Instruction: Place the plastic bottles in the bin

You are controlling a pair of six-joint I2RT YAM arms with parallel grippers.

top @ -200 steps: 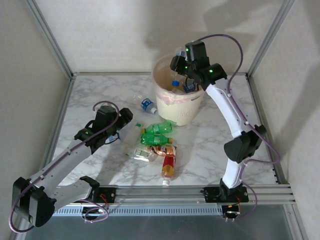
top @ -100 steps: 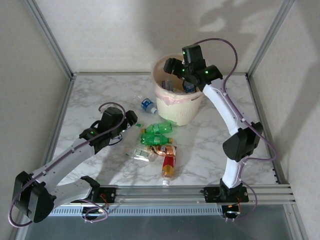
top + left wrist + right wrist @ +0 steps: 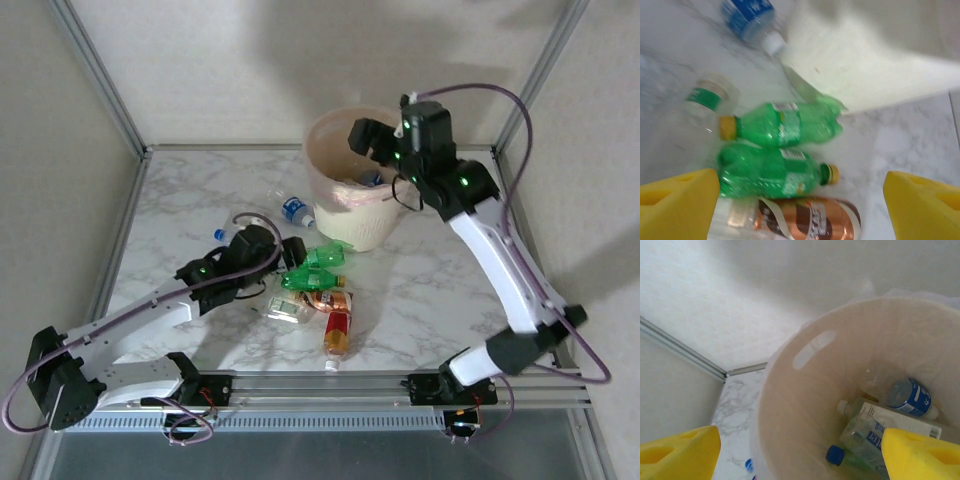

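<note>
Right hand [image 3: 366,136] above bin [image 3: 362,228] at counter's [image 3: 420,290] 12 o'clock; fingers spread wide, nothing held. Wrist view: several bottles [image 3: 906,395] lie in the bin bottom, partly cut off by a yellow finger [image 3: 920,452]. Left hand [image 3: 292,250] wide open, empty, at 9 o'clock of two green bottles [image 3: 312,280]. Brown-labelled bottle [image 3: 810,222] cropped by the frame edge; clear one [image 3: 702,100] blurred. Blue-labelled bottle [image 3: 293,210] at 9 o'clock of the bin.

The white marbled desk [image 3: 440,290] carries the bin [image 3: 372,228] at its back. Near the bin lie a blue-labelled bottle [image 3: 295,211], two green bottles [image 3: 310,280] and an orange-labelled bottle [image 3: 338,333].
</note>
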